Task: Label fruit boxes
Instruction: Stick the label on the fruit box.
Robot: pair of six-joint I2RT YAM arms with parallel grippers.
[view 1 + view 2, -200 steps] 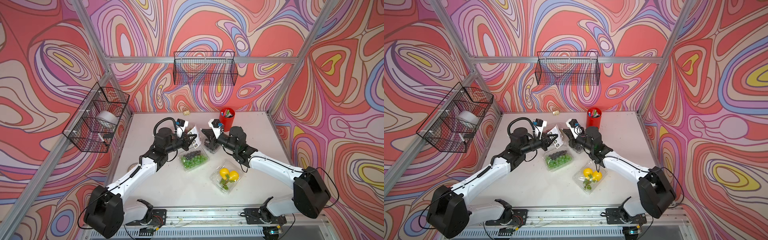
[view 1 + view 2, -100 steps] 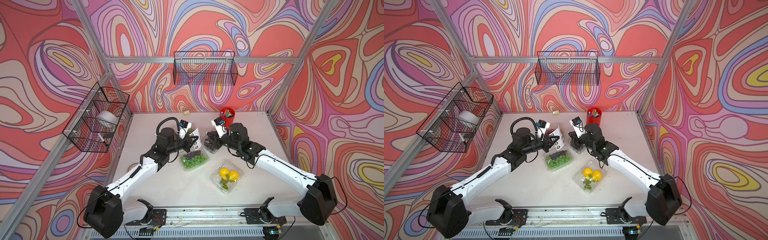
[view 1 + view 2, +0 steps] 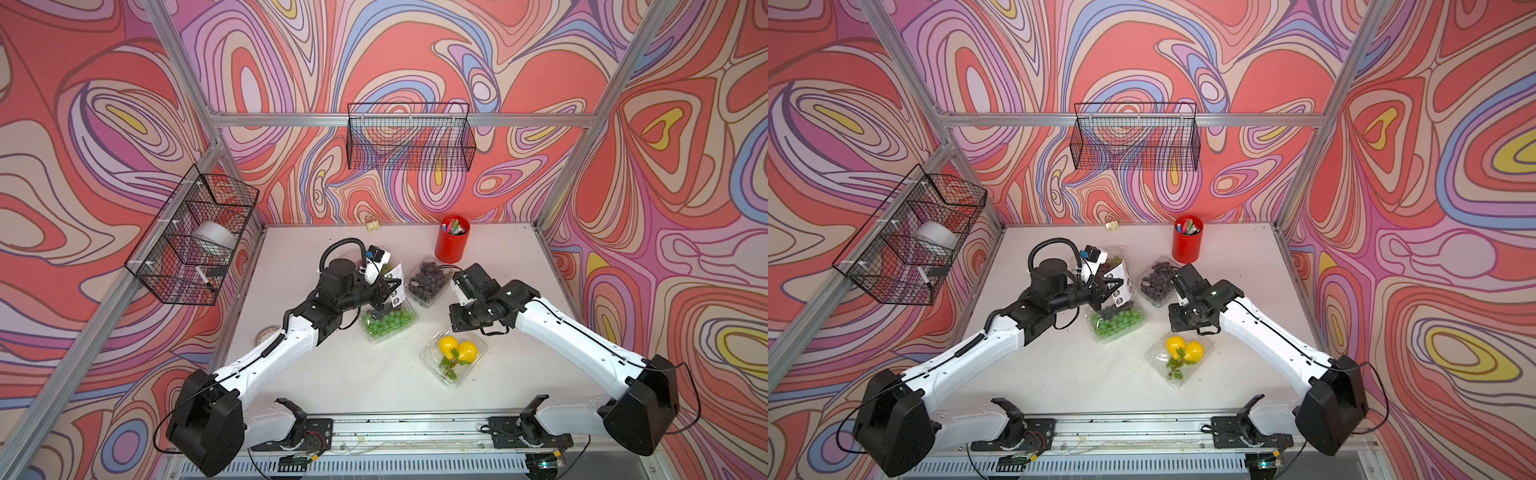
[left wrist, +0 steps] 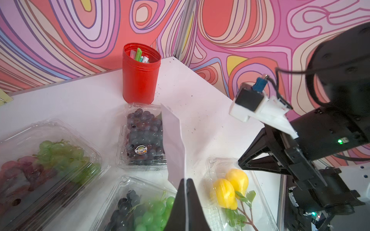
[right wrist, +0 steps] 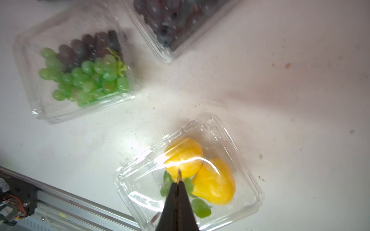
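Observation:
Four clear fruit boxes lie on the white table: red-green grapes (image 4: 46,160), dark purple grapes (image 3: 428,281) with a round label (image 4: 141,150) on the lid, green-and-dark grapes (image 3: 386,322), and two lemons (image 3: 455,357). My left gripper (image 4: 186,181) hangs over the green-and-dark grapes, shut on the lower edge of a white sticker sheet (image 4: 174,140), which stands upright. My right gripper (image 5: 178,183) points down just above the lemon box (image 5: 190,172). It is shut, and a thin sticker (image 5: 178,174) sticks out edge-on from its tips.
A red pen cup (image 3: 452,239) stands at the back behind the dark grapes. Wire baskets hang on the back wall (image 3: 409,137) and the left wall (image 3: 195,245). A binder clip (image 3: 372,224) lies at the back edge. A tape roll (image 3: 266,332) sits at the table's left edge.
My right gripper has pulled away from the sticker sheet and swung toward the front, down over the lemon box. The left gripper still holds the sheet in about the same place.

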